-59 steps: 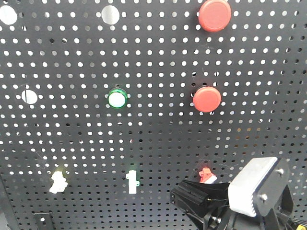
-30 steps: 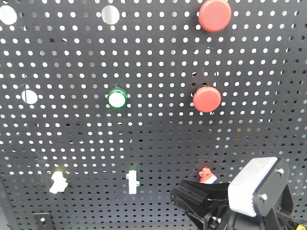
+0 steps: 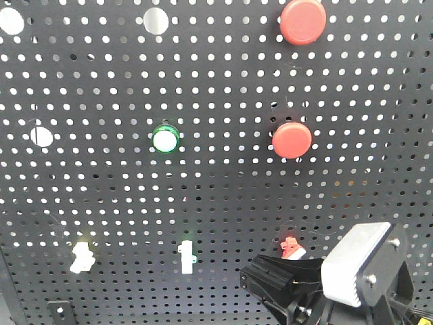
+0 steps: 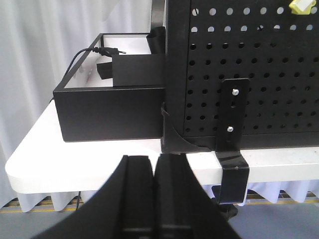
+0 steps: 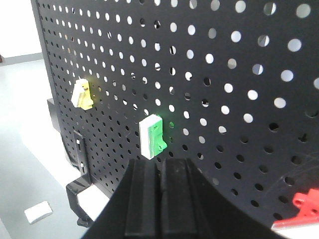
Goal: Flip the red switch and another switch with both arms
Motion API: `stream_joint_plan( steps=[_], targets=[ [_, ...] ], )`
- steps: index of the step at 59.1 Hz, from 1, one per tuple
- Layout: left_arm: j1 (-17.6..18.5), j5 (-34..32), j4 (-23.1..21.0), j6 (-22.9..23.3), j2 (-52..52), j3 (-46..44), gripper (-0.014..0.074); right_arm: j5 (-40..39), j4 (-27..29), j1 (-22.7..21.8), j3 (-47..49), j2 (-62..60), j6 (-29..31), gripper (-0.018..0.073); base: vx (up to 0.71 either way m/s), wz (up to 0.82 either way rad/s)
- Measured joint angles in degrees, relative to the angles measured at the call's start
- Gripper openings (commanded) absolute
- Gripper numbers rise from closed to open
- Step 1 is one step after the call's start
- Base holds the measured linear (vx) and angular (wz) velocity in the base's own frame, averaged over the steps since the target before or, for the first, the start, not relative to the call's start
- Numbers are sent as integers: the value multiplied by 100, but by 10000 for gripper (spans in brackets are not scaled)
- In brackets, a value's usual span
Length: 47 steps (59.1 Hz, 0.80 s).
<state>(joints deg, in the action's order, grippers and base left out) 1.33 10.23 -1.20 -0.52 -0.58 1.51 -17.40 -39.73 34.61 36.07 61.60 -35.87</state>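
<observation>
**Both grippers closed and empty near the foot of the pegboard**

Nearest the front camera, at the lower right, sits the right gripper [image 3: 270,281]: a silver-grey block with black fingers reaching left towards the board. In its own wrist view the right gripper [image 5: 160,167] has its two fingers pressed together with only a thin seam between them, and nothing is held. Its tip stands in front of the pegboard [image 5: 249,59], to the right of the white toggle with a green base [image 5: 151,137], apart from it.

The left gripper [image 4: 153,164] appears only in its own wrist view. Its black fingers are likewise closed against each other, holding nothing. It points at the bottom edge of the board, where a black bracket [image 4: 233,144] clamps the board to the white table [image 4: 75,159]. A black box [image 4: 109,112] with a cable stands on the table behind and left of the board.

On the board's lower row, the red switch [image 3: 291,246] is at the right, just above the right gripper's black fingers; whether they touch cannot be told. The same switch [image 5: 299,206] shows at the right edge of the right wrist view. The pale yellow switch [image 3: 82,257] is at the far left of that row, well apart from both grippers, with the green-based toggle [image 3: 187,257] between the two.

Higher up are a green-ringed button [image 3: 164,139] and two round red push buttons [image 3: 292,139], [image 3: 302,21].
</observation>
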Motion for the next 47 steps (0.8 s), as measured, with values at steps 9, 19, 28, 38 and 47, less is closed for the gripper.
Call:
stream_joint_plan(
  steps=[9,19,28,38,47],
  targets=[
    [0,0,0,0,0,0,2,2,0,0,0,0,0,-6,0,0],
    [0,2,0,0,0,0,2,22,0,0,0,0,0,-6,0,0],
    [0,6,0,0,0,0,2,367,0,0,0,-220,0,-6,0,0],
    [0,6,0,0,0,0,2,979,1185,-306,-328,-2247,1502,-6,0,0],
    [0,6,0,0,0,0,2,1262,2899,-1138,-1313,-3902,3362,-6,0,0]
  ],
)
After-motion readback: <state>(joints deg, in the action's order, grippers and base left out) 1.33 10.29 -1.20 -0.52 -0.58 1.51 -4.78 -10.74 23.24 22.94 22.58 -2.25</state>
